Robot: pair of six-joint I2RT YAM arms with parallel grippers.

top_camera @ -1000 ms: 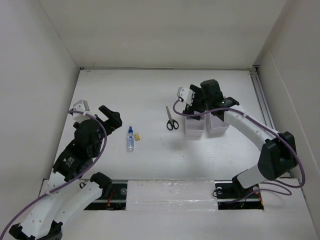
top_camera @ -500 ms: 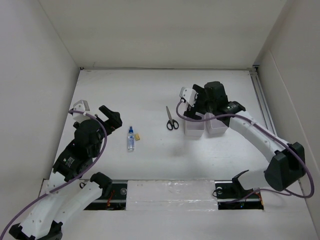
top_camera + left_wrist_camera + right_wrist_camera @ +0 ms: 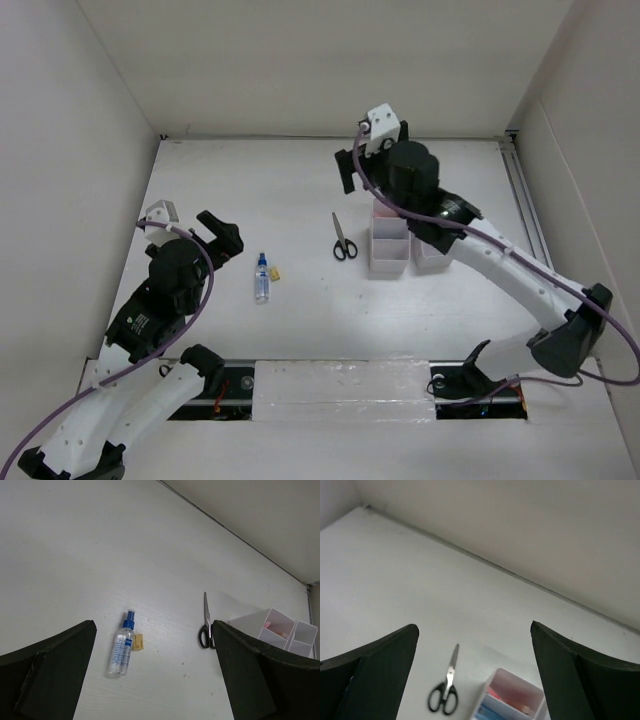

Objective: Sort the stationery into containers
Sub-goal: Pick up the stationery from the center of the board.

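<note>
— Jaws on both arms stand wide and empty; the right arm has risen clear of the containers (image 3: 389, 266).
— So scissors (image 3: 343, 240) and bottle (image 3: 261, 279), lying on the counter (image 3: 280, 180), come next.

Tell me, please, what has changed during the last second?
The right arm rose from above the boxes and swung toward the far wall; the right fingers stay open and empty. The left fingers, bottle, scissors and boxes stayed put.
</note>
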